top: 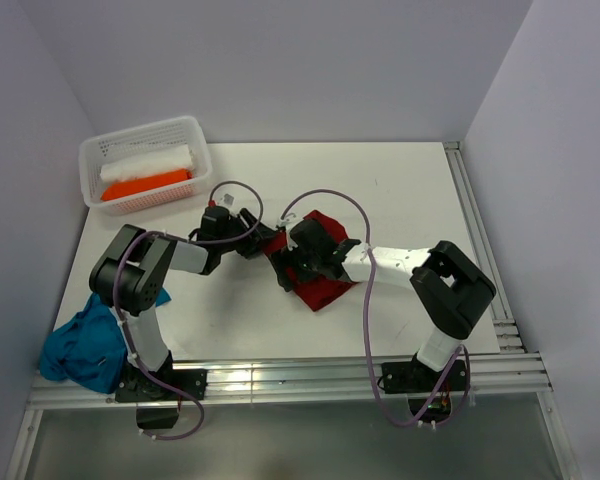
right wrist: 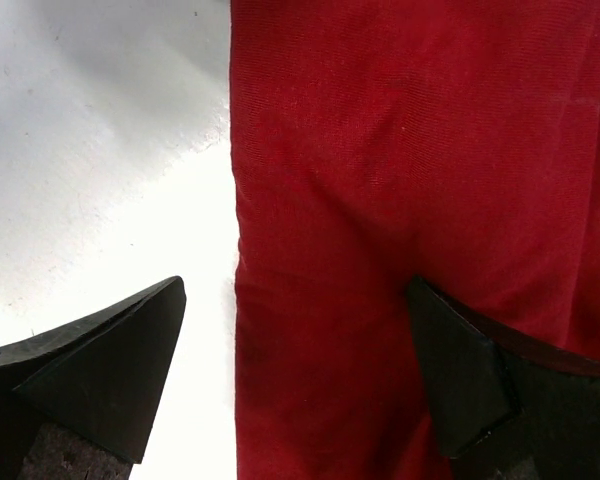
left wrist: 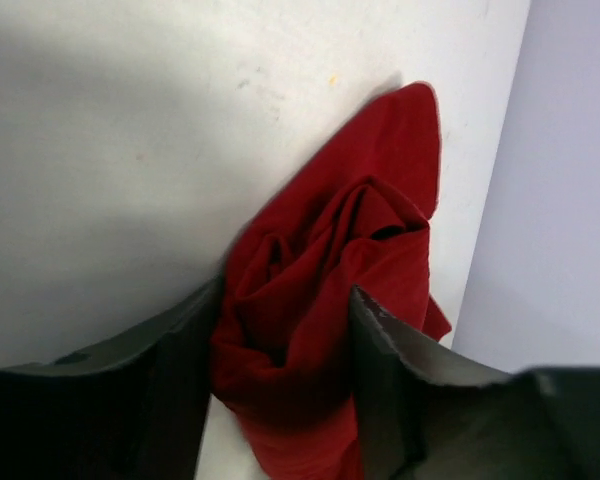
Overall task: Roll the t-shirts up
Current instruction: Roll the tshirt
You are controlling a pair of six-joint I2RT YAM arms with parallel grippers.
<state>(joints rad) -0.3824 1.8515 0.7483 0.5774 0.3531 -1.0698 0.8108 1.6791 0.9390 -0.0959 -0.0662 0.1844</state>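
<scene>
The dark red t-shirt [top: 327, 285] lies partly rolled in the middle of the table. My left gripper [top: 269, 246] is at its left end. In the left wrist view the jaws [left wrist: 280, 370] are closing on the bunched, rolled end of the red cloth [left wrist: 330, 260], which fills the gap. My right gripper [top: 290, 270] is over the shirt's near left edge. In the right wrist view it [right wrist: 295, 340] is open: one finger is over bare table, the other on the flat red cloth [right wrist: 410, 180]. The teal blue t-shirt [top: 85, 345] lies crumpled at the near left, by the left arm's base.
A white perforated basket [top: 195, 128] stands at the far left corner with a white roll and an orange roll in it. Walls close the table on three sides. A metal rail [top: 475, 230] runs along the right edge.
</scene>
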